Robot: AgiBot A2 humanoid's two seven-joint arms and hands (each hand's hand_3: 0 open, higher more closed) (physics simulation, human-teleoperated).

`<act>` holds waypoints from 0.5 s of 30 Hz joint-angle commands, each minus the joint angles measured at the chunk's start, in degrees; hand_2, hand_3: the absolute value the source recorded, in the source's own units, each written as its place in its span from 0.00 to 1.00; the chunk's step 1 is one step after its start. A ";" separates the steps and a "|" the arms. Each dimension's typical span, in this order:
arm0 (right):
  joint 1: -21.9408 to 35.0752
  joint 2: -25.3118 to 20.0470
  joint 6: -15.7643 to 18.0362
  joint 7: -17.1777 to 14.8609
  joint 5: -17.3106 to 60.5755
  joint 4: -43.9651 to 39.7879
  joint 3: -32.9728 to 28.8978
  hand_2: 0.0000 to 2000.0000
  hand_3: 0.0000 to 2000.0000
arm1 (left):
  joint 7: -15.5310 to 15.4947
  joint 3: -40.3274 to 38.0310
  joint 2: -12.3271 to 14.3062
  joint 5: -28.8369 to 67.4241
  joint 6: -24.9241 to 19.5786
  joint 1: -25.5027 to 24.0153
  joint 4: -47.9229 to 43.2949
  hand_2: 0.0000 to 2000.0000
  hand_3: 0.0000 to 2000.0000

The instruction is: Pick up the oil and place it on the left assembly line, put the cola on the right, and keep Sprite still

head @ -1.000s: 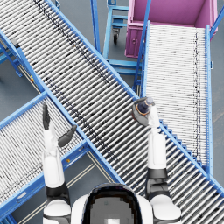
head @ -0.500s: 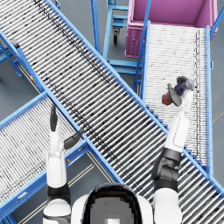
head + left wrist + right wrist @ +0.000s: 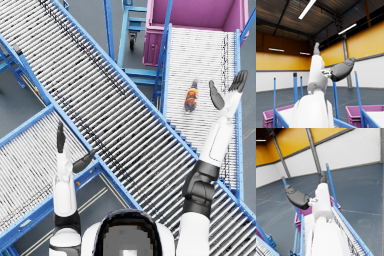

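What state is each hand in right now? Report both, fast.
Left hand: open, fingers apart, holding nothing.
Right hand: open, holding nothing; the bottle lies apart from it on the right conveyor.

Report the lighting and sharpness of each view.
Head view: even light, rollers shimmer with aliasing, the bottle too blurred to identify. Left wrist view: bright ceiling strips, dim hall, left hand clearly outlined. Right wrist view: flat light, soft throughout.
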 commanded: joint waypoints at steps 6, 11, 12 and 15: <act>-18.35 -1.36 -0.02 0.00 0.05 36.07 7.62 0.00 0.00 | 0.00 -1.62 -0.57 0.00 0.00 5.24 3.87 0.00 0.00; -24.35 -1.10 -0.02 0.00 0.07 43.96 10.28 0.00 0.00 | 0.00 -3.07 -0.85 0.00 0.00 7.13 7.52 0.00 0.00; -25.56 -1.10 -0.02 0.00 0.08 45.27 10.41 0.00 0.00 | 0.00 -3.49 -0.88 0.00 0.00 7.39 8.76 0.00 0.00; -28.60 -1.05 -0.02 0.00 0.08 47.70 11.89 0.00 0.00 | 0.00 -3.91 -0.72 0.00 0.00 6.85 11.55 0.00 0.00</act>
